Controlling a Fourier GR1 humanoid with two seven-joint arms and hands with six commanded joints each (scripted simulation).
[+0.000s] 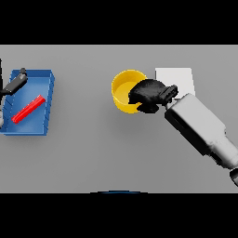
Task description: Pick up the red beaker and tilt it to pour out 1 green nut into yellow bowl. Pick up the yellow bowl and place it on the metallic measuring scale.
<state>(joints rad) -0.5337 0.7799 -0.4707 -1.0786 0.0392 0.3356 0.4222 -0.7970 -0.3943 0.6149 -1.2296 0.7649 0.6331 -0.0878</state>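
The yellow bowl (122, 89) stands on the grey table a little right of centre. My right hand (148, 93) covers its right rim, with the fingers curled over the edge and into the bowl. The inside of the bowl is partly hidden by the hand. The metallic measuring scale (179, 77) is a pale square plate just right of the bowl, partly behind my wrist. A red beaker (28, 109) lies on its side in the blue tray (49, 100) at the far left. My left hand (15, 83) shows at the tray's upper left corner.
The blue tray has raised walls and sits near the table's left edge. My right forearm (200, 128) crosses the table's lower right area.
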